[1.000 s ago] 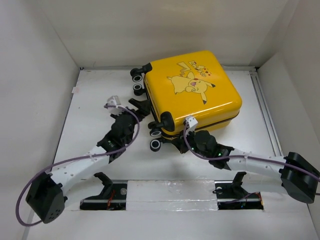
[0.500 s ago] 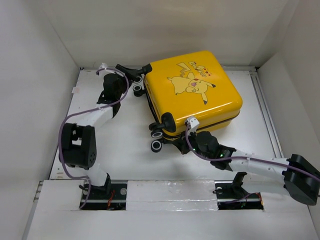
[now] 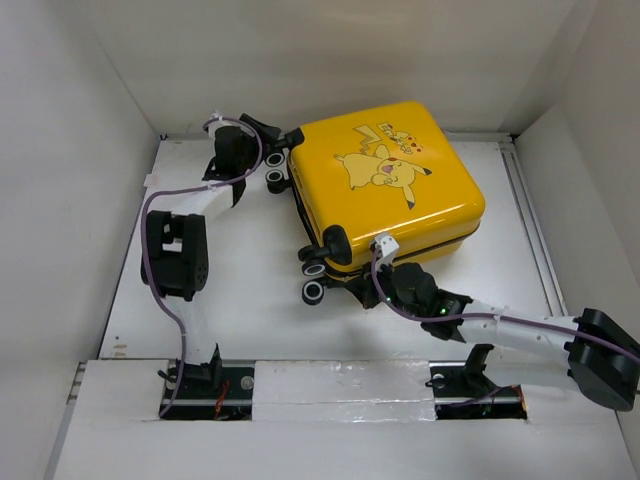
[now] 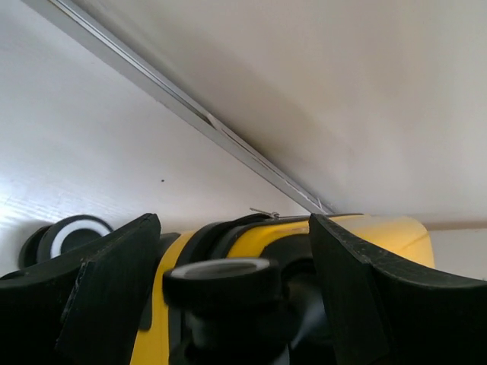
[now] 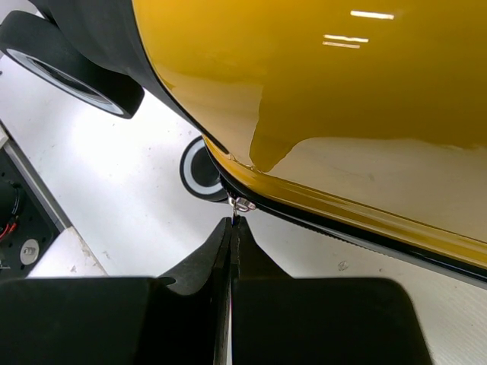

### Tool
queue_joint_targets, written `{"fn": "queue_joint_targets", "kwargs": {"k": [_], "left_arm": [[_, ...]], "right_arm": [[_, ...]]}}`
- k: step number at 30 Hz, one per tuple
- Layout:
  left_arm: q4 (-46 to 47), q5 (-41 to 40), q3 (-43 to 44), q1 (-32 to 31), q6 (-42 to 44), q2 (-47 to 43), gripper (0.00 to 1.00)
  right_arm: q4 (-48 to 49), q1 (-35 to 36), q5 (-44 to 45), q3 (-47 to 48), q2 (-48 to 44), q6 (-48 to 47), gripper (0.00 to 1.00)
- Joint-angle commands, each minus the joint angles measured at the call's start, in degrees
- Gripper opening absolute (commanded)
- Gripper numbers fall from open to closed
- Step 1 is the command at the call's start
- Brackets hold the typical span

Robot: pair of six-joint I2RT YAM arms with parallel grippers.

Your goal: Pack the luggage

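Note:
The luggage [image 3: 385, 185], a yellow hard-shell suitcase with a cartoon print, lies flat and closed at the back middle of the table. My left gripper [image 3: 278, 140] reaches its far left corner. In the left wrist view the jaws [image 4: 234, 228] stand open on either side of a black-and-white caster wheel [image 4: 222, 277], with a gap on each side. My right gripper [image 3: 365, 288] is at the near edge of the luggage, by the front wheels. In the right wrist view it [image 5: 232, 225] is shut on the small metal zipper pull [image 5: 242, 205] hanging from the black zipper line.
White walls close the table in on the left, back and right. A metal rail [image 3: 530, 230] runs along the right side, and another [image 4: 190, 110] runs along the foot of the back wall. Two front casters [image 3: 313, 290] stick out beside my right gripper.
My left arm has swung from the near left of the luggage up to its far left corner, and its jaws have narrowed around the wheel. The right gripper has stayed put.

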Motion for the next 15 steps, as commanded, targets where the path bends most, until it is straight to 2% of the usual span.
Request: {"fn": "queue_joint_targets", "kwargs": {"k": [1, 4, 6, 10, 11, 12, 15], "left_arm": [[-0.02, 3.15, 5.03, 0.03, -2.32, 1.72, 0.74], [0.59, 4.56, 6.26, 0.03, -3.82, 3.48, 0.65], [2.34, 4.56, 5.74, 0.03, -5.23, 3.49, 0.55], [4.19, 4.56, 3.19, 0.03, -5.76, 3.49, 0.24], [4.19, 3.87, 1.97, 0.03, -5.76, 2.79, 0.03], [4.89, 3.25, 1.26, 0.03, -5.76, 2.26, 0.0], [6.91, 1.58, -2.43, 0.03, -5.76, -0.72, 0.0]], "right_arm": [[5.78, 2.9, -7.43, -0.07, -2.38, 2.18, 0.0], [6.39, 2.9, -7.43, -0.07, -2.38, 2.18, 0.0], [6.39, 2.9, -7.43, -0.07, -1.85, 2.18, 0.0], [5.86, 2.9, -6.73, -0.07, -2.38, 2.18, 0.0], [5.25, 2.9, -6.12, -0.07, -2.9, 2.18, 0.0], [5.25, 2.9, -6.11, -0.07, -2.91, 2.18, 0.0], [4.11, 2.9, -5.32, -0.07, -5.19, 2.18, 0.0]]}}
